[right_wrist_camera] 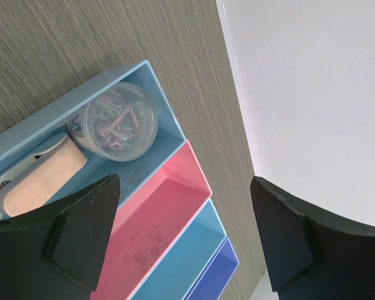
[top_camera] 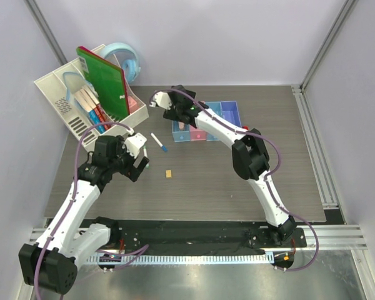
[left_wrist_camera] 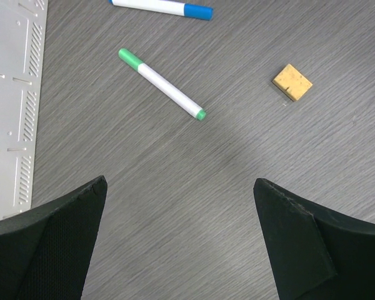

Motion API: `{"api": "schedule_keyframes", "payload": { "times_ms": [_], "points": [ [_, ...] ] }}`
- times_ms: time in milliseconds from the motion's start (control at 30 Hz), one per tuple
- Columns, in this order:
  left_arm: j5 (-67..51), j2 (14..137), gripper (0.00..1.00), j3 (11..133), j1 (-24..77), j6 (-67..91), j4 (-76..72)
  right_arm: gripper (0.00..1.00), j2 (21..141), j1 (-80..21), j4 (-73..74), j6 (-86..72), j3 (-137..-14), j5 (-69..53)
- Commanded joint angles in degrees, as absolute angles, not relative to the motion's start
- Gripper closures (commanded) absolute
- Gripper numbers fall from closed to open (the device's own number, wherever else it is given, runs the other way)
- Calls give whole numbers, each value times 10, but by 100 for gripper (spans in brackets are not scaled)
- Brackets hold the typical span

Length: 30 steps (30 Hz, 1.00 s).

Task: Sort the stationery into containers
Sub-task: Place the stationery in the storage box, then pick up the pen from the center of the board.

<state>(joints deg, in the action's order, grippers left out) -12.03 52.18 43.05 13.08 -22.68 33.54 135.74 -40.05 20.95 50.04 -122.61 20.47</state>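
**Green-capped pen looks like the next pick, nothing grabbed yet**

The green-capped pen [left_wrist_camera: 161, 83] lies flat on the surface [left_wrist_camera: 237, 187], with the blue-capped pen [left_wrist_camera: 162, 6] just beyond it and the little orange block [left_wrist_camera: 292, 82] near it. The left gripper [left_wrist_camera: 180, 187] hovers just short of the pen, wide open and empty. Well away from the pen, the right gripper [right_wrist_camera: 184, 184] hangs over the row of bins [top_camera: 230, 114], also open and empty. The light-blue bin [right_wrist_camera: 144, 72] holds a tub of paper clips [right_wrist_camera: 119, 122] and a pale pink item [right_wrist_camera: 40, 178]. My guess for the next move: the left gripper drops down, straddles the pen's barrel and closes.
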Motion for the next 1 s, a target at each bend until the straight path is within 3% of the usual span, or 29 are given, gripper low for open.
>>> {"api": "schedule_keyframes", "payload": {
  "times_ms": [0, 167, 300, 633, 967],
  "points": [
    [-114, 535, 0, 427, 128, -228, 279, 9, 1284, -404, 199, 476, -1219, 209],
    [-90, 623, 0, 454, 128, -189, 249, 8, 1218, -392, 304, 354, -1225, 150],
    [-90, 723, 0, 510, 128, -159, 270, 8, 1130, -387, 324, 279, -1145, 105],
    [-84, 905, 0, 577, 129, -65, 226, 8, 969, -368, 300, 256, -923, 107],
    [-69, 1027, 3, 635, 130, -35, 214, 8, 882, -359, 281, 238, -846, 89]
  ]
}}
